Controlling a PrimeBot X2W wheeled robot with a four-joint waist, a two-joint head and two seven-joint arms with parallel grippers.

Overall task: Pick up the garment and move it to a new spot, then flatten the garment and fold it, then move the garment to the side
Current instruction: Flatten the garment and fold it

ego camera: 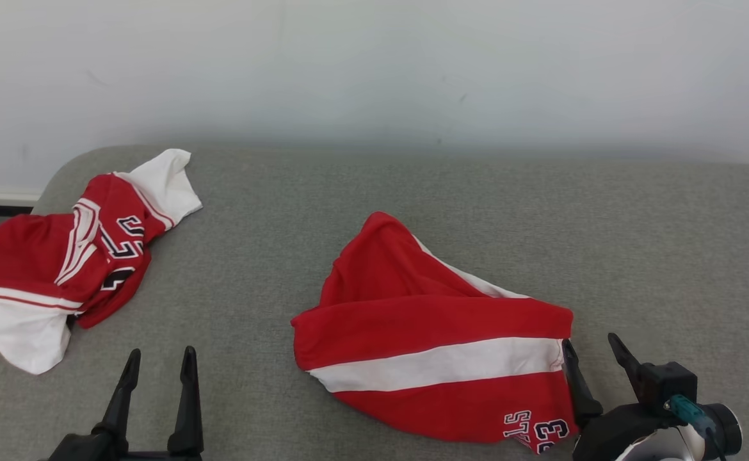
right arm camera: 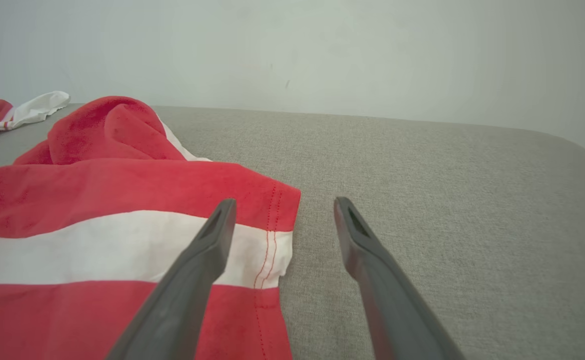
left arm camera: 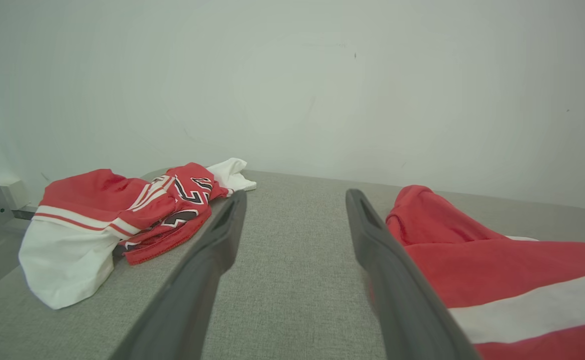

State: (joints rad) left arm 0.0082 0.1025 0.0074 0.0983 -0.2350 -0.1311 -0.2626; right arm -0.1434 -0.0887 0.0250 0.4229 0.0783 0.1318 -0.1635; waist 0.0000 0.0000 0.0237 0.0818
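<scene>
The red garment (ego camera: 426, 320), white-banded and numbered, lies crumpled midway across the grey padded surface (ego camera: 605, 224).

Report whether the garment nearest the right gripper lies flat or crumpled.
Crumpled: the garment is bunched, with a red fold across it and a hump at its far end.

Plain white wall (ego camera: 374, 64), grey fabric-covered surface (ego camera: 637, 243), possibly a cushion

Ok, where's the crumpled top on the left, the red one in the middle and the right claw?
Crumpled garment (ego camera: 22, 256): head view, red body.
Middle garment (ego camera: 438, 365): head view, white stripe.
Right gripper (ego camera: 589, 340): head view, midway between fingertips.
</scene>
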